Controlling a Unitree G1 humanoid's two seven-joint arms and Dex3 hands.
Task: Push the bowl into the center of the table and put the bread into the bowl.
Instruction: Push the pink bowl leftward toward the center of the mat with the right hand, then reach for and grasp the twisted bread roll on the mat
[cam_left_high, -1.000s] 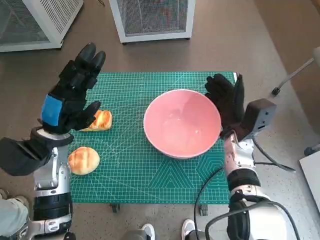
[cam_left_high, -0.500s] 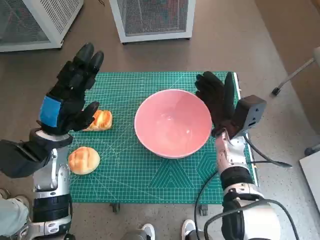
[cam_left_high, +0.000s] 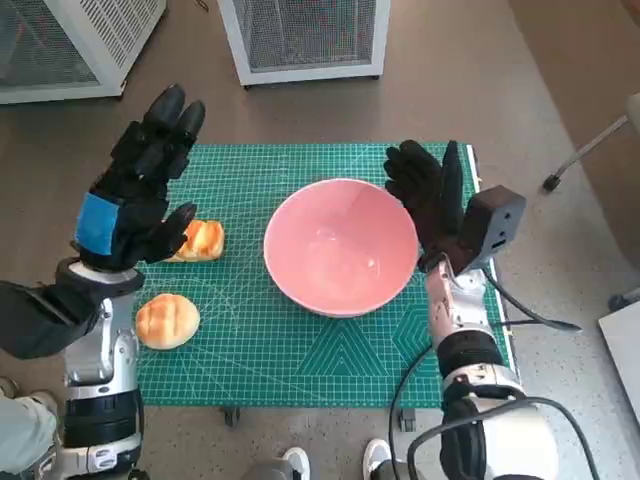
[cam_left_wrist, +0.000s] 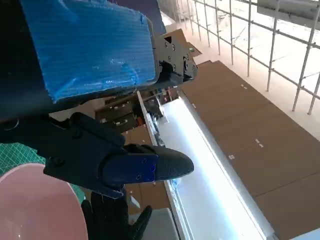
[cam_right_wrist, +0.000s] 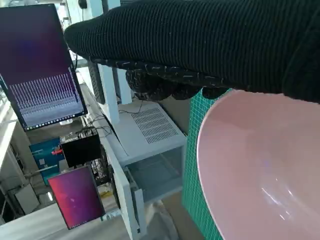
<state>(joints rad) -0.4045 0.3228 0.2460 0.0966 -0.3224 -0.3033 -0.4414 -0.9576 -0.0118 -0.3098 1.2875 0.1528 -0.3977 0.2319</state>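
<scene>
A pink bowl stands on the green cutting mat, a little right of the middle. My gloved right hand lies flat against the bowl's right rim, fingers spread, holding nothing. The bowl's rim fills the right wrist view under the glove. Two bread rolls lie at the mat's left: one partly behind my left hand, one nearer the front edge. My left hand hovers raised above the rolls, fingers apart and empty. Its fingers show in the left wrist view, with the bowl below.
Two white mesh-fronted cabinets stand on the floor beyond the table. A person's feet show at the front edge. A cable runs off the right side. Monitors and shelving show in the right wrist view.
My right hand has pushed the bowl to the left, toward the mat's middle. The left hand has stayed raised over the rolls.
</scene>
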